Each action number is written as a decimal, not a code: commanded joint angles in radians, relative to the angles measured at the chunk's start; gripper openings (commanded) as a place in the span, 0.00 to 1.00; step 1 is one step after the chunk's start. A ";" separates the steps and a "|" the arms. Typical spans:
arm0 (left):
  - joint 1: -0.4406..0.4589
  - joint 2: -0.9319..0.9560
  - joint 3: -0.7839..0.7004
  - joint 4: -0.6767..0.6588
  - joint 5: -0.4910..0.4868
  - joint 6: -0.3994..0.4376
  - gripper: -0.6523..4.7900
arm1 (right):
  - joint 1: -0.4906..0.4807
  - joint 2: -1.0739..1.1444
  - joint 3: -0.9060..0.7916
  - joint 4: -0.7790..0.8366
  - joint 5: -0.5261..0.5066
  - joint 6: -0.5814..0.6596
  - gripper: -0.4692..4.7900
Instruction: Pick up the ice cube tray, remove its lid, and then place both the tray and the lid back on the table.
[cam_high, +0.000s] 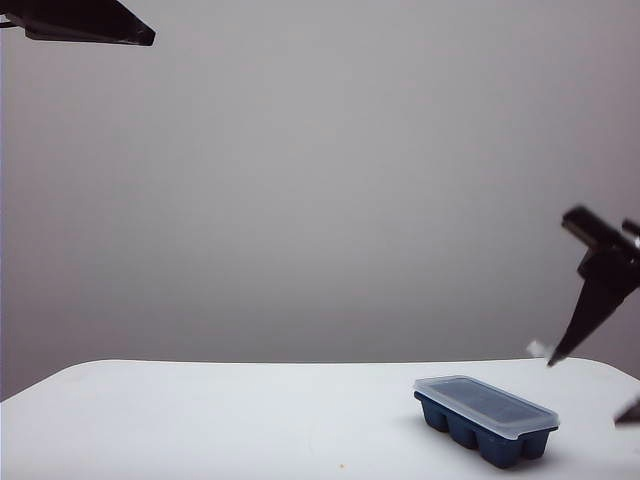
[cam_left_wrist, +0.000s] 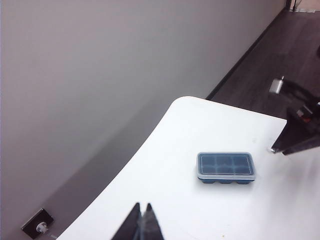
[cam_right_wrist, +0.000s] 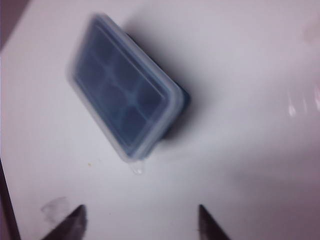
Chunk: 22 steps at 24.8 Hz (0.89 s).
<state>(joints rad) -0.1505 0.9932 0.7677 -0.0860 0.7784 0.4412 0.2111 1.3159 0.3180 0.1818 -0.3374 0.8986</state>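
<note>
The dark navy ice cube tray (cam_high: 470, 432) stands on the white table (cam_high: 200, 420) near its front right, with the translucent lid (cam_high: 487, 403) seated on top. My right gripper (cam_high: 584, 391) hovers just right of the tray, open, with nothing between its fingers. From the right wrist the lid (cam_right_wrist: 117, 105) covers the tray (cam_right_wrist: 181, 101) ahead of the open right gripper (cam_right_wrist: 140, 207). My left gripper (cam_left_wrist: 143, 205) is shut and empty, high above the table and well away from the tray (cam_left_wrist: 225, 180) and lid (cam_left_wrist: 225, 164). It shows at the exterior view's upper left as my left gripper (cam_high: 145, 36).
A plain grey wall runs behind the table (cam_left_wrist: 210, 125). Beyond the table's rounded far edge lies dark floor (cam_left_wrist: 280, 60). A wall socket (cam_left_wrist: 37, 223) sits low on the wall. A small orange speck (cam_high: 342, 466) lies on the tabletop near the front.
</note>
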 joint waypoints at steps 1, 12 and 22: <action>-0.001 0.001 0.002 0.014 0.008 0.004 0.12 | -0.014 0.129 0.003 0.205 -0.090 0.105 0.72; -0.002 0.031 0.000 0.012 0.008 0.003 0.12 | -0.013 0.383 0.024 0.446 -0.084 0.209 0.62; -0.013 0.077 0.000 0.013 0.009 0.003 0.12 | -0.006 0.418 0.093 0.441 -0.074 0.209 0.49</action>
<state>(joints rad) -0.1566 1.0698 0.7670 -0.0860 0.7788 0.4412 0.1997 1.7294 0.4000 0.6170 -0.3988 1.1065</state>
